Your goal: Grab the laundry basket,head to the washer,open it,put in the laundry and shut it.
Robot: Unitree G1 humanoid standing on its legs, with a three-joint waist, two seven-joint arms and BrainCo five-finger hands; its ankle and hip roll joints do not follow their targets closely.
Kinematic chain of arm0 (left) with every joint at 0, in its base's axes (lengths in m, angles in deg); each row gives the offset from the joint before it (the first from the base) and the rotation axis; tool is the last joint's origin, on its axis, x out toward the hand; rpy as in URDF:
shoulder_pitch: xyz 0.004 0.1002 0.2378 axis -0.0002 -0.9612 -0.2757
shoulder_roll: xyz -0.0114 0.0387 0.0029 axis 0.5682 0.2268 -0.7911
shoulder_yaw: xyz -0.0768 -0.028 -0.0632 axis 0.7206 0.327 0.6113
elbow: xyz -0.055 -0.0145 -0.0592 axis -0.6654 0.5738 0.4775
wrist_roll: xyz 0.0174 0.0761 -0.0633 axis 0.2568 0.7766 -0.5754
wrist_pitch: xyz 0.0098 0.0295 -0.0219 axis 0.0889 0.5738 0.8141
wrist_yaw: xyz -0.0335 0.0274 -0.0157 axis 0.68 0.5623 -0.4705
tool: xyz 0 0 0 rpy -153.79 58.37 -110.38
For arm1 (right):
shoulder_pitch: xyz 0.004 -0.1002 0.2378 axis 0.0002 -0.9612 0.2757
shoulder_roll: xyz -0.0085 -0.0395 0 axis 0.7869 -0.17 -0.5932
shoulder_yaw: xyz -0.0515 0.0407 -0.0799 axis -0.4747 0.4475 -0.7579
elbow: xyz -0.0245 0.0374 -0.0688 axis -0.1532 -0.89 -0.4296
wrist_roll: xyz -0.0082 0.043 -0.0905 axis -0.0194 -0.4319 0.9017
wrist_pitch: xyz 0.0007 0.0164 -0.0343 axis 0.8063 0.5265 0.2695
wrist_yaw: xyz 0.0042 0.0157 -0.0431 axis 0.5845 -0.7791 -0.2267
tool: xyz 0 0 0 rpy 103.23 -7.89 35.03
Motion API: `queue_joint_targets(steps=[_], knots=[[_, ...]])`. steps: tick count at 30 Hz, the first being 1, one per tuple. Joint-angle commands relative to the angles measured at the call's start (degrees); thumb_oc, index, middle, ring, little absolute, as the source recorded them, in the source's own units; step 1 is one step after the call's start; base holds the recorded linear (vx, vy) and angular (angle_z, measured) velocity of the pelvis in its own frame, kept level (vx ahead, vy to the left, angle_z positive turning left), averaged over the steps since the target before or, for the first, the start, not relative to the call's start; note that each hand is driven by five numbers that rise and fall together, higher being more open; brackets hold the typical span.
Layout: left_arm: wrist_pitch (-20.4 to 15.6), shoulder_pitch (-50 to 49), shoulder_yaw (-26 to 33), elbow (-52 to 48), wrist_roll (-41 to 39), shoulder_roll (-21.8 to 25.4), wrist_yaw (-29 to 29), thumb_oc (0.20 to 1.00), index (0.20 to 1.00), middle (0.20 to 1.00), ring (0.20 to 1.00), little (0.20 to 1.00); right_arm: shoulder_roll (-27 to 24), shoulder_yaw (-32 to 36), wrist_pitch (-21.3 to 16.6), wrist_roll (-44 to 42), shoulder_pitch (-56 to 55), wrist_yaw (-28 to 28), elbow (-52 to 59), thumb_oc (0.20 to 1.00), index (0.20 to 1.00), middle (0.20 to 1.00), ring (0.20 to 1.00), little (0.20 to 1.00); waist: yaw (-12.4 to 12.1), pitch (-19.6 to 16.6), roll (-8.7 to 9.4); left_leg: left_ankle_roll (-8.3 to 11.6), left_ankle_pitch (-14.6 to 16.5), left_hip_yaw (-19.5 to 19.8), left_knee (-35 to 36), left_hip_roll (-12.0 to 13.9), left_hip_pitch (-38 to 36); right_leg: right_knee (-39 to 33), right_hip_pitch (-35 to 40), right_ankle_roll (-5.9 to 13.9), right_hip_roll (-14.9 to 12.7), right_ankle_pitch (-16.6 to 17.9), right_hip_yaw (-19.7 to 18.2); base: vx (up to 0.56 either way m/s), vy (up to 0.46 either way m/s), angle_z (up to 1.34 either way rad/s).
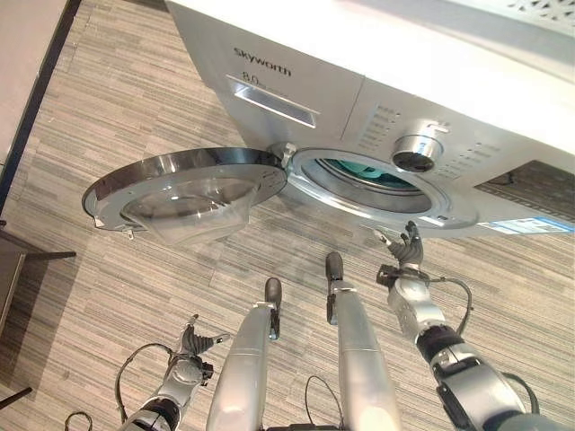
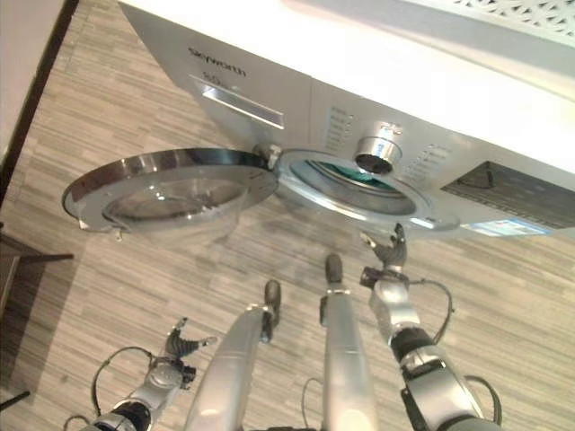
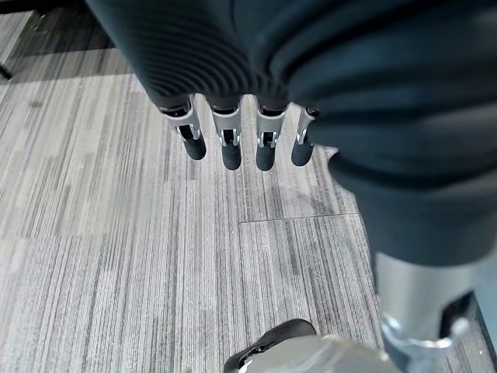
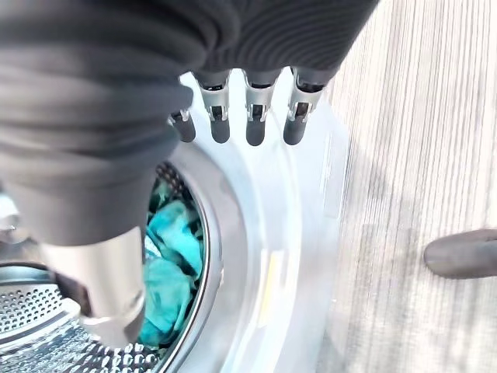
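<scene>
The silver washer (image 1: 296, 81) stands ahead with its round door (image 1: 184, 189) swung wide open to the left. Teal laundry (image 4: 175, 264) lies inside the drum (image 1: 373, 178). My right hand (image 1: 406, 247) hovers just below the drum's opening rim, fingers straight and holding nothing. In the right wrist view the right hand's fingers (image 4: 252, 116) point at the rim (image 4: 256, 233) of the opening. My left hand (image 1: 193, 346) hangs low at the left over the floor, well below the open door, relaxed and empty. Its fingers (image 3: 233, 140) show above bare floor.
Striped grey wood floor (image 1: 108, 269) lies all around. A dark piece of furniture (image 1: 13, 260) juts in at the left edge. A pale wall with a dark skirting (image 1: 36, 81) runs along the far left. The open door overhangs the floor left of the drum.
</scene>
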State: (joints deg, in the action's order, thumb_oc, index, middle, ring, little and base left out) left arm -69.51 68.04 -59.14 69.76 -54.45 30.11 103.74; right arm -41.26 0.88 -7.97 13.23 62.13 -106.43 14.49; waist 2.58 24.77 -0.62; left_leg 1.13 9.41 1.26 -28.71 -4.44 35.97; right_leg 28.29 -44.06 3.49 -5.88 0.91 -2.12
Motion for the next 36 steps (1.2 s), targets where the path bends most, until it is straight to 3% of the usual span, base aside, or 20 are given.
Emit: queue_joint_targets(steps=[1,5,7,10,11,12,14,16,17,22,26,29,36], knots=[[-0.3,-0.9,1.2,1.0,2.8,0.0,-0.5,1.0,1.0,1.0,1.0,1.0,-0.2,-0.5,-1.5,3.6,1.1,3.0,2.0,1.0,1.0,1.0,1.0,1.0,-0.9,2.5,-1.21,0.94,0.7,-1.7,1.3,0.3,-6.6,-6.5,5.1,1.49,-1.6,1.0,4.7,0.07,-0.072,0.31],[-0.4,-1.2,2.4,2.2,3.9,-0.3,-1.0,1.0,1.0,1.0,1.0,1.0,-0.4,-0.6,-1.3,4.7,-5.2,5.5,4.6,1.0,1.0,1.0,1.0,1.0,-0.6,0.5,-0.41,1.6,-1.4,-0.3,7.2,0.7,-12.4,-9.0,10.7,1.73,-2.1,1.0,6.6,0.08,-0.06,0.31],[0.1,-2.7,3.9,2.9,4.8,-0.8,-1.4,1.0,1.0,1.0,1.0,1.0,0.8,3.7,-2.8,-0.5,-12.7,6.6,9.5,1.0,1.0,1.0,1.0,1.0,0.1,-1.3,0.64,2.44,-2.4,0.4,11.3,2.0,-18.8,-11.3,17.2,2.02,-2.2,0.8,8.8,0.13,-0.048,0.35],[0.5,-4.8,5.9,4.5,5.2,-1.7,-2.3,1.0,1.0,1.0,1.0,1.0,1.2,6.5,-3.4,-2.4,-20.4,9.2,14.7,1.0,1.0,1.0,1.0,1.0,0.8,-3.7,0.72,2.82,-3.9,-0.4,15.6,3.0,-24.5,-13.7,22.8,2.61,-1.9,1.4,10.1,0.1,0.001,0.2],[0.9,-5.5,6.4,5.3,6.0,-2.1,-2.4,1.0,1.0,1.0,1.0,1.0,2.0,8.4,-3.9,-6.2,-23.3,10.6,15.3,1.0,1.0,1.0,1.0,1.0,1.5,-4.8,0.34,3.6,-5.8,-2.7,16.2,4.2,-25.9,-14.6,24.8,3.03,-2.8,1.6,11.3,0.05,0.013,-0.08],[1.4,-5.3,6.3,5.4,7.1,-2.7,-2.9,1.0,1.0,1.0,1.0,1.0,3.0,10.6,-4.6,-10.9,-25.9,11.8,16.9,1.0,1.0,1.0,1.0,1.0,3.0,-6.0,-0.22,3.49,-6.4,-8.2,17.3,5.9,-27.3,-15.6,26.8,3.51,-4.5,1.8,13.5,0.06,0.01,0.11],[2.1,-4.9,6.6,7.1,10.1,-3.2,-4.3,1.0,1.0,1.0,1.0,1.0,5.5,12.5,-4.2,-22.0,-30.7,17.4,16.5,1.0,1.0,1.0,1.0,1.0,6.1,-9.3,-0.61,3.97,-8.5,-23.3,16.3,9.9,-29.9,-18.3,31.2,4.28,-7.0,2.5,18.0,0.03,-0.01,0.92],[2.3,-5.3,7.1,7.2,10.7,-3.3,-5.0,1.0,1.0,1.0,1.0,1.0,5.8,12.4,-2.9,-25.4,-31.6,19.1,15.5,1.0,1.0,1.0,1.0,1.0,5.8,-10.4,-0.97,4.06,-8.9,-24.2,16.3,10.1,-31.1,-18.7,32.1,4.2,-6.4,2.6,18.2,0.1,0.038,1.42],[2.8,-7.3,9.3,9.0,11.7,-3.1,-5.9,1.0,1.0,1.0,1.0,1.0,6.2,11.4,-1.5,-27.5,-33.2,20.0,16.5,1.0,1.0,1.0,1.0,1.0,4.6,-13.1,-0.91,4.15,-9.6,-22.0,18.8,8.4,-33.8,-20.4,34.6,3.85,-4.6,2.6,16.5,0.2,0.073,0.41],[2.7,-10.4,10.7,10.9,16.0,-3.3,-8.3,1.0,1.0,1.0,1.0,1.0,6.1,12.4,0.0,-31.1,-36.3,24.7,17.5,1.0,1.0,1.0,1.0,1.0,4.4,-18.0,-0.39,3.18,-10.0,-23.9,25.1,7.6,-39.8,-22.6,38.0,4.74,-3.3,4.1,13.9,0.12,0.053,-0.63],[2.1,-11.0,10.5,11.0,18.0,-3.4,-8.9,1.0,1.0,1.0,1.0,1.0,4.4,13.7,-1.6,-28.1,-37.1,24.9,21.6,1.0,1.0,1.0,1.0,1.0,5.0,-19.8,-0.07,2.65,-9.3,-24.0,26.1,6.8,-41.5,-23.7,39.3,5.59,-3.6,5.5,13.0,0.06,0.074,-0.22],[1.8,-10.8,11.1,10.8,19.2,-3.2,-9.3,1.0,1.0,1.0,1.0,1.0,1.2,14.5,-2.0,-21.2,-38.9,24.7,28.0,1.0,1.0,1.0,1.0,1.0,5.3,-20.6,0.23,2.22,-8.9,-24.3,27.8,6.4,-43.3,-24.0,40.1,5.88,-3.6,5.6,12.5,0.02,0.067,-0.09],[0.8,-10.5,12.3,10.0,21.2,-2.6,-11.3,1.0,1.0,1.0,1.0,1.0,-9.0,26.2,-4.9,0.4,-36.9,18.5,49.2,1.0,1.0,1.0,1.0,1.0,5.9,-20.8,1.08,-0.13,-5.1,-22.8,25.9,4.6,-43.4,-20.9,39.8,6.97,-5.0,5.5,10.9,0.0,0.1,-0.02]])
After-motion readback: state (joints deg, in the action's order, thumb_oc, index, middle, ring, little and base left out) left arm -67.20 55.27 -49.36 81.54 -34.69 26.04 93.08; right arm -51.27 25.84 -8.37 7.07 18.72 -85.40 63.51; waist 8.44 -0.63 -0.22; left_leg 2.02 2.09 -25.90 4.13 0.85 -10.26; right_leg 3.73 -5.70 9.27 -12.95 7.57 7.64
